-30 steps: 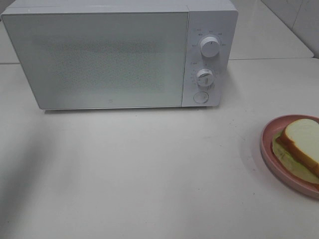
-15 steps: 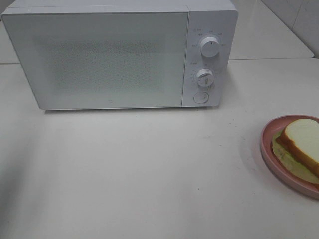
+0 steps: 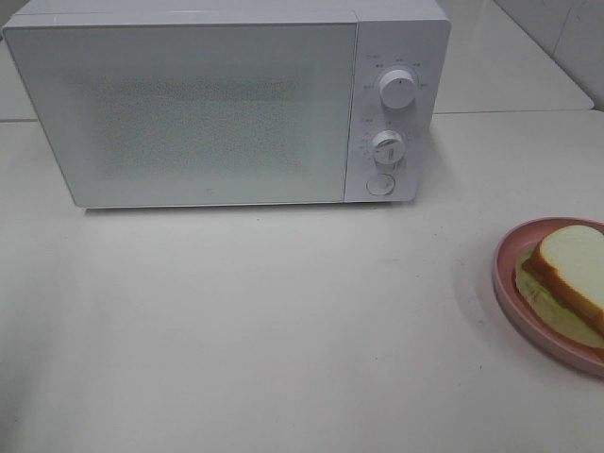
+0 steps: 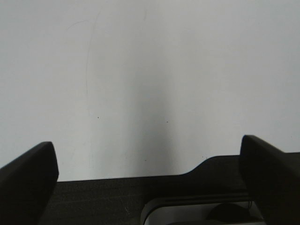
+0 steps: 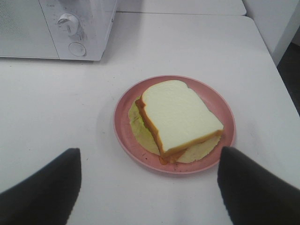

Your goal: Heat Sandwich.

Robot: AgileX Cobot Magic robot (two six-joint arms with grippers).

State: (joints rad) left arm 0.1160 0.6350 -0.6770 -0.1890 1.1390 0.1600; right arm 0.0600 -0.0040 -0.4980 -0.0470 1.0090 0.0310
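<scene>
The sandwich point(image 3: 573, 267), white bread over green and red filling, lies on a round pink plate point(image 3: 503, 274) at the table's right edge. In the right wrist view the sandwich point(image 5: 180, 115) sits on the plate point(image 5: 123, 129) just ahead of my right gripper point(image 5: 150, 152), whose dark fingers point(image 5: 44, 187) are spread wide and hold nothing. My left gripper point(image 4: 145, 143) is open too, with only bare white table between its fingers point(image 4: 28, 183). Neither gripper shows in the high view. The white microwave point(image 3: 189, 104) stands at the back with its door shut.
The microwave's control panel carries two knobs point(image 3: 397, 89) and a round button point(image 3: 380, 185) on its right side. A second tabletop and a tiled wall point(image 3: 566, 38) lie behind it. The table edge point(image 5: 281, 75) runs close to the plate on its right.
A faint shadow on the table's left side has faded. The microwave, plate and sandwich have not moved.
</scene>
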